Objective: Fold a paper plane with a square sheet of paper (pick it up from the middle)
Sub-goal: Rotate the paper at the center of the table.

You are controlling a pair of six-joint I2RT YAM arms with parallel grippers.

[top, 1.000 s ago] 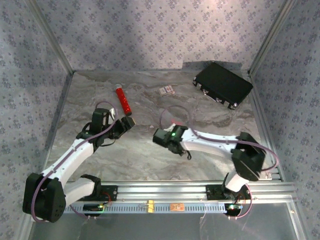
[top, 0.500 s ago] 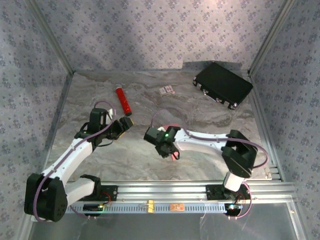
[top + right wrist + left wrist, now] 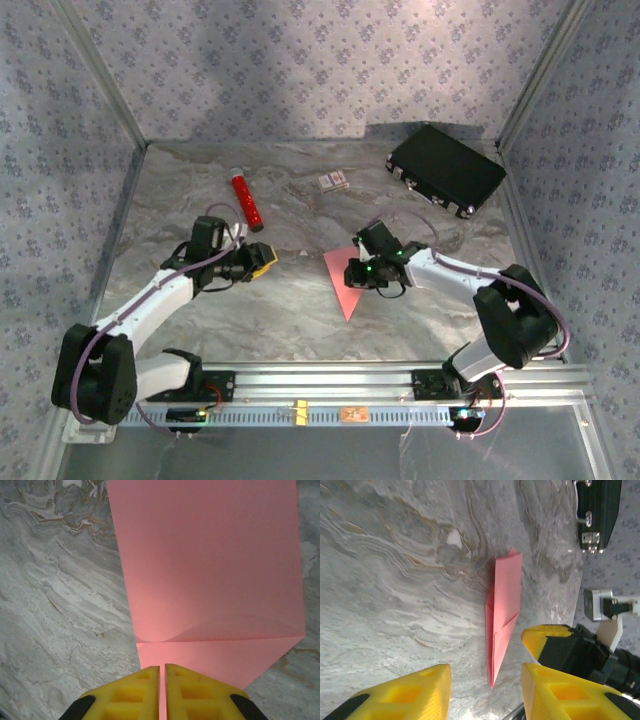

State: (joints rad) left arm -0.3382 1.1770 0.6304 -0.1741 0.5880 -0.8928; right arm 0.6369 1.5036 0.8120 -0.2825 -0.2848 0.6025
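Your paper plane [image 3: 342, 285] lies on the marble table [image 3: 300, 325] near the centre, folded to a long point with its nose toward the arm bases. Your right gripper [image 3: 162, 672] has its fingers closed to a hairline slit, tips at the plane's right edge. Whether they pinch the paper or only press on it cannot be told. Your left gripper [image 3: 262, 265] stands just left of the plane, fingers apart, holding nothing. The black case [image 3: 447, 168] sits at the far right corner.

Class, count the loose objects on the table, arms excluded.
4: red cylinder far left, small card far centre, black case far right, paper plane centre. More may be hidden.
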